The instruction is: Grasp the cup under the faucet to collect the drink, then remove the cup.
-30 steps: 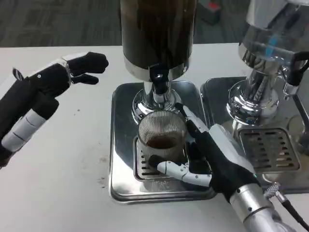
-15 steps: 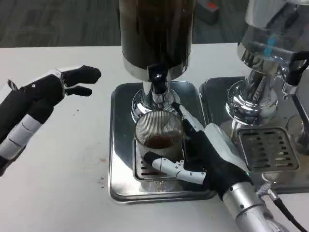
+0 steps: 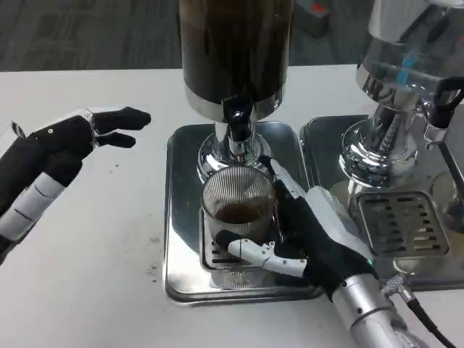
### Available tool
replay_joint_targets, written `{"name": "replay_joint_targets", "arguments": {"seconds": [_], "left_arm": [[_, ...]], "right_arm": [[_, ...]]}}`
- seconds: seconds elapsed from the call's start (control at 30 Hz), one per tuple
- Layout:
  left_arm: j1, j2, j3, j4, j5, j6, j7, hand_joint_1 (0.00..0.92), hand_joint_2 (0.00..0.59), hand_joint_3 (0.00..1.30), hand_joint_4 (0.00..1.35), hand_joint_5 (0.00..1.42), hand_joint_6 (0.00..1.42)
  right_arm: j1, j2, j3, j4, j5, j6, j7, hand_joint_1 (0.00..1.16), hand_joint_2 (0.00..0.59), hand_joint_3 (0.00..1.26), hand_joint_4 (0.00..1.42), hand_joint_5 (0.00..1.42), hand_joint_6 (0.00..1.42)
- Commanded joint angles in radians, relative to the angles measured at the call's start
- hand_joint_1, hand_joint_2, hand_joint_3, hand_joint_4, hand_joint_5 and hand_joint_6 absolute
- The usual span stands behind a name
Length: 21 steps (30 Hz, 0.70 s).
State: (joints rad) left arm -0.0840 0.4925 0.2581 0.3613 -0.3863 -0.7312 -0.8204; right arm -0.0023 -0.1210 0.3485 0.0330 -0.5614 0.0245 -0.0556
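Observation:
A ribbed clear glass cup (image 3: 238, 205) stands on the drip grate under the black faucet (image 3: 236, 116) of a dark drink dispenser (image 3: 235, 51). A little brown drink lies in the cup's bottom. My right hand (image 3: 308, 233) is open around the cup from the right, thumb across its front and fingers behind it. My left hand (image 3: 69, 138) hovers over the white table at the left, well away from the dispenser, fingers apart and holding nothing.
The dispenser stands on a steel drip tray (image 3: 181, 217). A second, clear dispenser (image 3: 402, 87) with its own tray and grate (image 3: 402, 225) stands close at the right. A black cable (image 3: 428, 319) trails from my right forearm.
My left hand has barely moved. My right hand stays open around the cup, which has hardly moved.

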Motion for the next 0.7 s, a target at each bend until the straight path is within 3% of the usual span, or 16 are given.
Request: {"name": "replay_joint_targets", "arguments": {"seconds": [0.03, 0.33, 0.7], "left_arm": [[0.012, 0.008, 0.005, -0.004, 0.007, 0.011, 0.009, 0.0, 0.154, 0.37, 0.27, 0.23, 0.33], [0.011, 0.012, 0.008, 0.001, 0.01, 0.012, 0.009, 0.0, 0.143, 0.37, 0.28, 0.23, 0.34], [0.01, 0.019, 0.009, 0.006, 0.019, 0.006, 0.007, 0.0, 0.137, 0.37, 0.28, 0.24, 0.36]], "right_arm": [[-0.002, 0.015, 0.001, 0.007, -0.009, 0.019, -0.028, 0.42, 0.12, 0.0, 0.02, 0.12, 0.22], [0.0, 0.032, 0.019, 0.025, -0.027, 0.014, -0.085, 0.44, 0.12, 0.09, 0.16, 0.26, 0.39], [0.003, 0.036, 0.051, 0.044, -0.088, 0.009, -0.149, 0.49, 0.132, 0.14, 0.21, 0.33, 0.47]]}}
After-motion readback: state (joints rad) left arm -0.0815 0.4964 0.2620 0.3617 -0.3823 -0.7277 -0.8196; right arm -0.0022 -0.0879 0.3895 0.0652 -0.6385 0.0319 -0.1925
